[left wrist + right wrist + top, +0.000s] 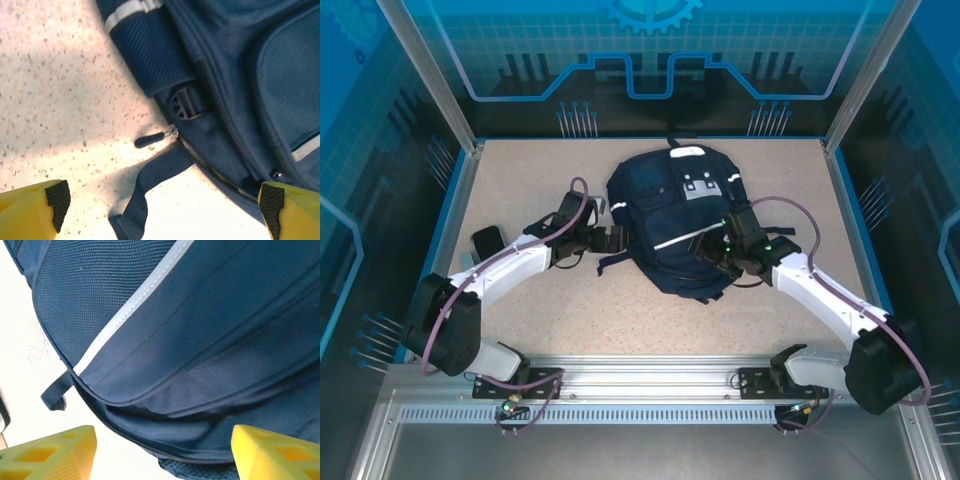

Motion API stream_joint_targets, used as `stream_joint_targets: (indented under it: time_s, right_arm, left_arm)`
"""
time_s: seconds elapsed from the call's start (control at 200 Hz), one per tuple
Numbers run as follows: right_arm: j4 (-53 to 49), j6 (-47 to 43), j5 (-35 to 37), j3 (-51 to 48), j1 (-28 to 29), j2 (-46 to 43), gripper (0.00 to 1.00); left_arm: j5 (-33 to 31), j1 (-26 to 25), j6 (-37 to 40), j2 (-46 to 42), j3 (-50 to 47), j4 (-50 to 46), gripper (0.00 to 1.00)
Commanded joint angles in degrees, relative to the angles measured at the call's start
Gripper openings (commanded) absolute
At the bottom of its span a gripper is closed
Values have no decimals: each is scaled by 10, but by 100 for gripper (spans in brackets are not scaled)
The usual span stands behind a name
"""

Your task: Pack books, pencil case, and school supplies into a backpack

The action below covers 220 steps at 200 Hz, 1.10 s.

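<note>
The navy backpack [670,215] lies flat in the middle of the speckled surface [520,180]. Its white and grey patches [693,186] are at the far end and a thin reflective stripe [672,243] crosses the near half.

The left pincer [608,240] is at the backpack's left edge, low over the surface. In the left wrist view, the left pincer [165,210] stands wide open with nothing held. One black pad [59,197] is over bare surface and the other is over the bag's zipped edge. Between the fingers a dark strap [150,187] runs out from the bag across the surface. Just beyond it a zip pull [151,139] lies flat on the surface, pointing left away from the bag. A black plastic buckle [186,102] sits tucked under a mesh side pocket [150,55].

The right pincer [713,252] is over the near right part of the backpack. In the right wrist view, the right pincer [162,455] is spread wide with nothing held, its yellow fingers [55,455] straddling the bag's fabric. I cannot tell whether they touch the fabric. A white stripe [127,312] runs diagonally across the panel ahead, and a small fabric loop [56,390] sticks out at the bag's edge.

Well to the left, near the left arm, a flat black object [487,241] rests on the surface apart from the bag.
</note>
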Motion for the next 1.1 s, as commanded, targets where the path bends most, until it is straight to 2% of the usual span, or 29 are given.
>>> stream_joint_targets:
  time_s: [0.0,0.34,0.505,0.6,0.71,0.89,1.096]
  right_arm:
    - [61,28,-48,12,-18,34,71]
    - [137,71,-77,12,-62,125,63]
    - [125,27,-53,75,-83,166,58]
    - [119,5,-71,111,-100,195,57]
    - [109,-6,-78,135,-108,216,56]
    - [111,-7,-99,138,-110,226,54]
    - [113,-3,-112,127,-113,220,53]
  left_arm:
    - [-6,10,21,-3,-13,39,99]
    - [32,10,63,54,-2,54,95]
    - [46,10,90,83,6,61,90]
    - [55,10,108,104,21,55,87]
    - [60,10,124,131,40,53,78]
    - [61,9,151,185,85,37,53]
    - [51,5,151,232,128,6,42]
